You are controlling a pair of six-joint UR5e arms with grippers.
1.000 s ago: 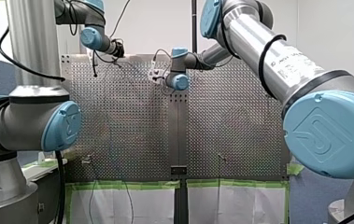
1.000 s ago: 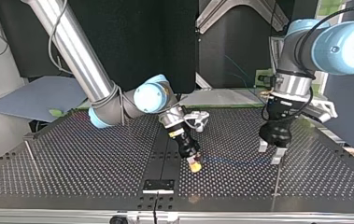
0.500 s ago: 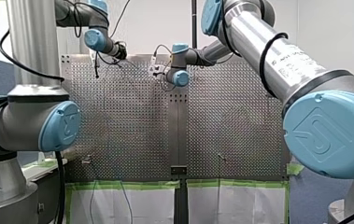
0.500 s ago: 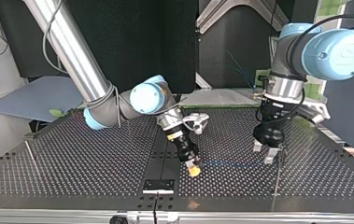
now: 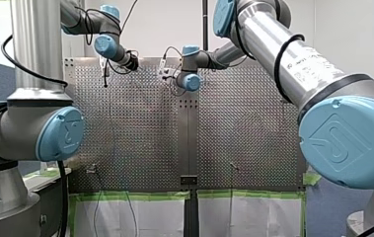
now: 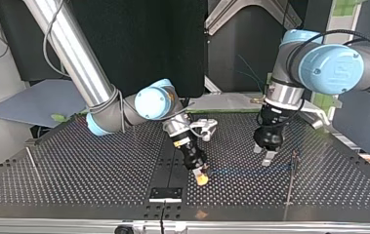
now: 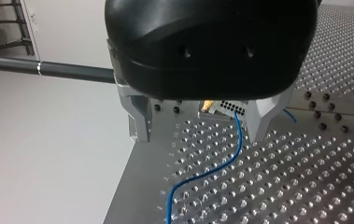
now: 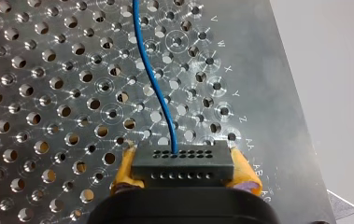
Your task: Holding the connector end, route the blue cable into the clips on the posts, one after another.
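Grips connector (image 8: 182, 164) in right gripper (image 6: 201, 175), close by table (image 8: 48, 93) edge. Holds left gripper (image 7: 200, 126) spread wide over cable (image 7: 221, 163), post (image 6: 290, 180) just beside, bare holes ahead.

a pale wall (image 5: 160, 24) stands behind the perforated table (image 5: 243, 128), green tape (image 5: 150, 195) edging it.

Perforated metal table (image 5: 140, 128), green tape (image 5: 125, 195) along its edge, white sheets (image 5: 160, 219) below.
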